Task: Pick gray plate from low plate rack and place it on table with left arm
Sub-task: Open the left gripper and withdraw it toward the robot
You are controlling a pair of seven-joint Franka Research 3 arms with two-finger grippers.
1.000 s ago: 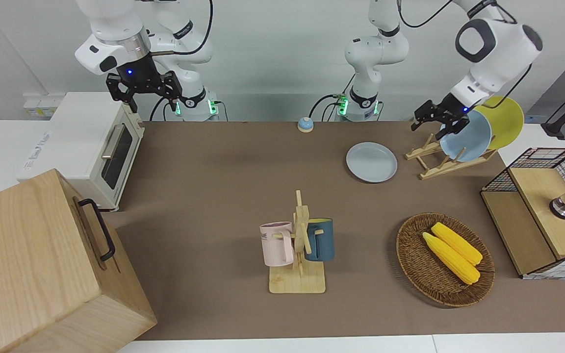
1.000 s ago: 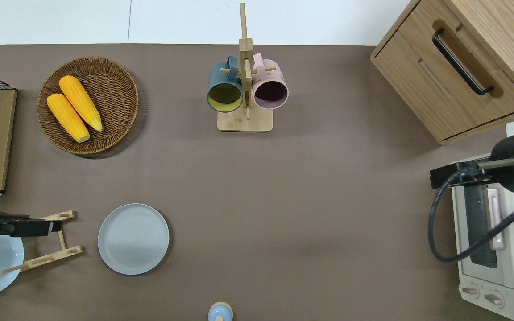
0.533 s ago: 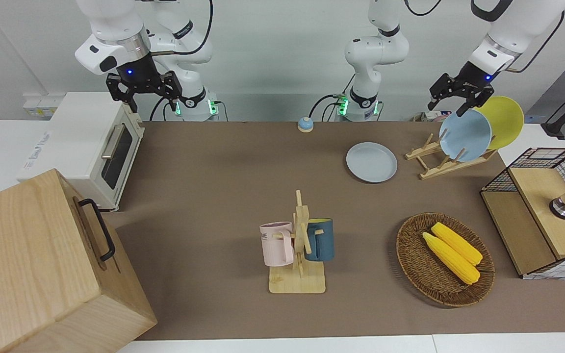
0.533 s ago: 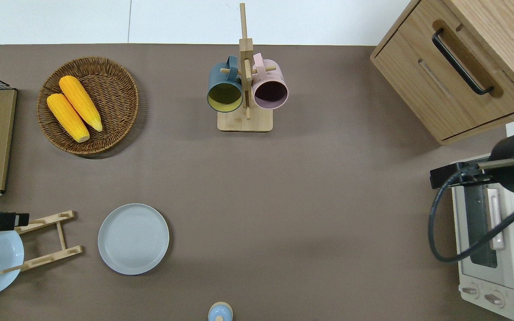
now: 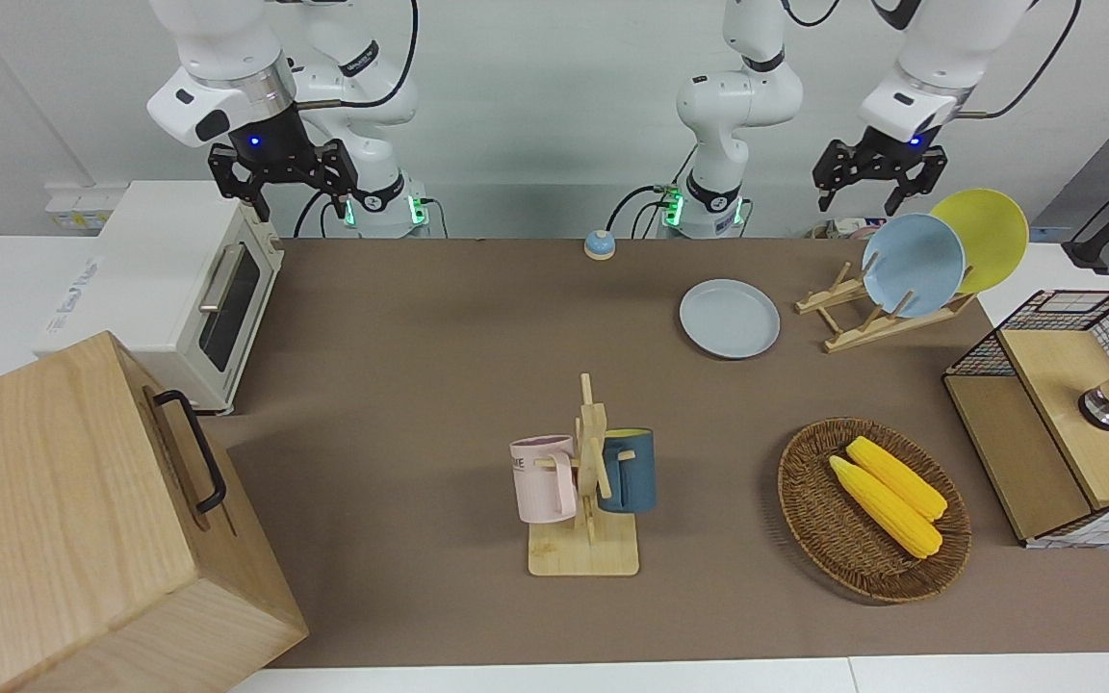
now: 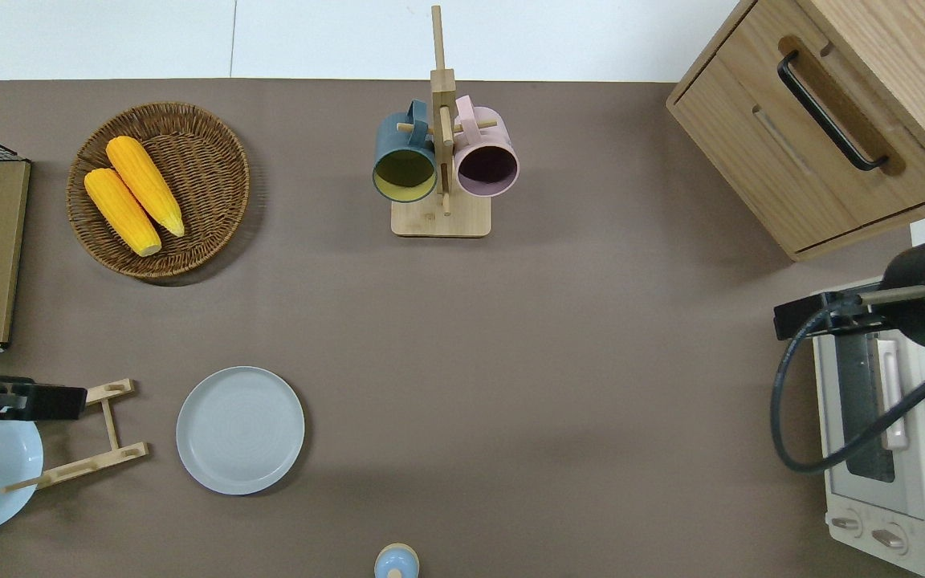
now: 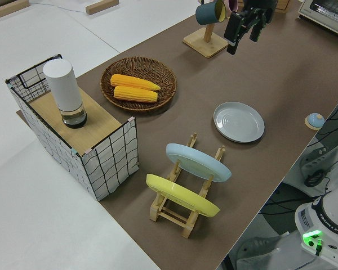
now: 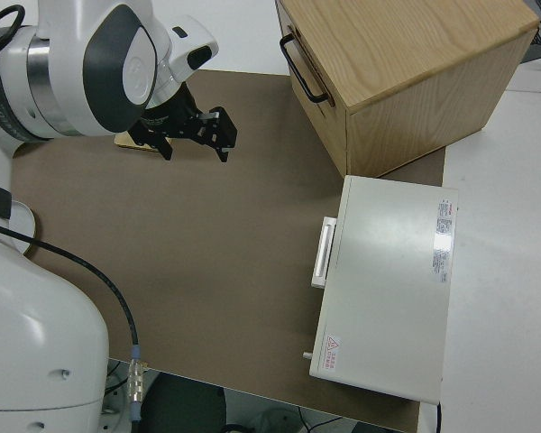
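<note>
The left arm's black forked gripper (image 5: pixel 878 181) hangs empty, jaws spread, over the low pale wooden plate rack (image 5: pixel 863 313); just beside the rack, the round pale gray plate (image 5: pixel 729 318) lies flat on the brown-matted table (image 5: pixel 439 385); right arm parked, black gripper (image 5: pixel 283 178) released

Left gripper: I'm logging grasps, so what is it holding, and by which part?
Nothing. The left gripper is open and empty; the gray plate lies flat on the table.
</note>
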